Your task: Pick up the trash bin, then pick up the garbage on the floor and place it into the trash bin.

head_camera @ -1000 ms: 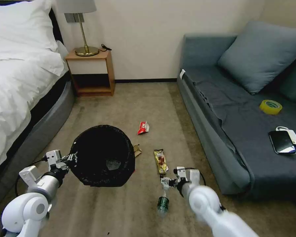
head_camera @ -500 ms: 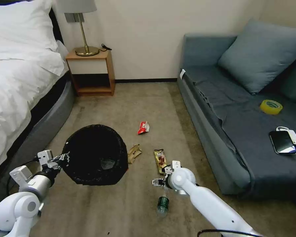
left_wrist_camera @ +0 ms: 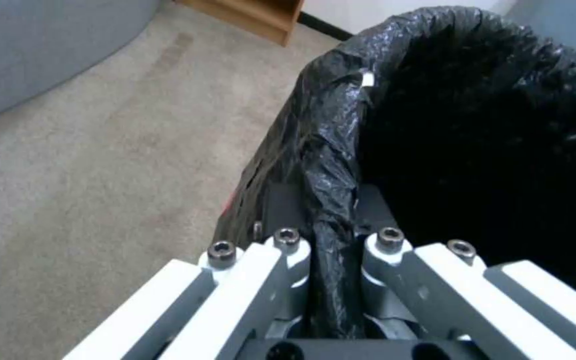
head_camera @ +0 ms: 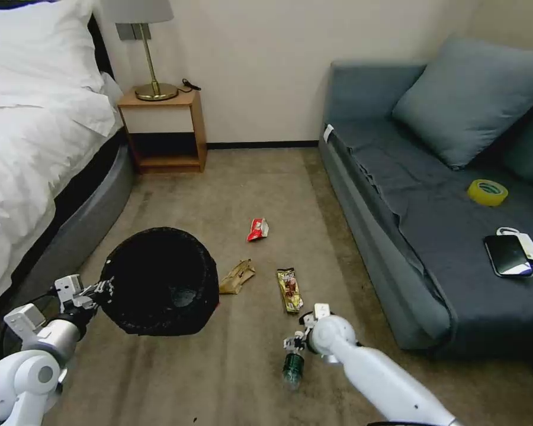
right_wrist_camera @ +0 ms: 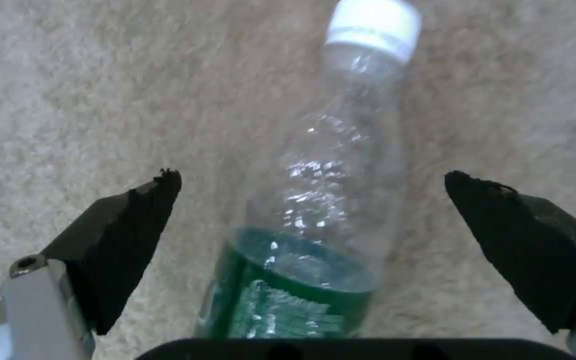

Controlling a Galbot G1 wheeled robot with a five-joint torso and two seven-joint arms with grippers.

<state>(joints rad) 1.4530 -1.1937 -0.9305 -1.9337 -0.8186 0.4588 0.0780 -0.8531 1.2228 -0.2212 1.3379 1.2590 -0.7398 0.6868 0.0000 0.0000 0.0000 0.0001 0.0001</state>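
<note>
Since earlier, the right hand (right_wrist_camera: 311, 182) had dropped over the clear green-labelled bottle (right_wrist_camera: 315, 220), spread wide; closing comes next. The left hand (left_wrist_camera: 331, 250) pinched the black-lined round bin (head_camera: 157, 281).

- Left arm low at the left of the head view, white elbow nearest the camera, forearm reaching forward and slightly inward.
- Left gripper (head_camera: 103, 288) clamped on the rim of the trash bin (head_camera: 160, 281), which hangs tilted off the floor; in the left wrist view, fingers (left_wrist_camera: 288, 260) pinched tight either side of a fold of black liner.
- Right arm entering from the lower right, white forearm angled forward and down toward the floor, wrist bent low.
- Right gripper (head_camera: 294, 344) just above the bottle (head_camera: 292, 367), fingers (right_wrist_camera: 128, 235) spread wide, one on each side, not touching it.
</note>
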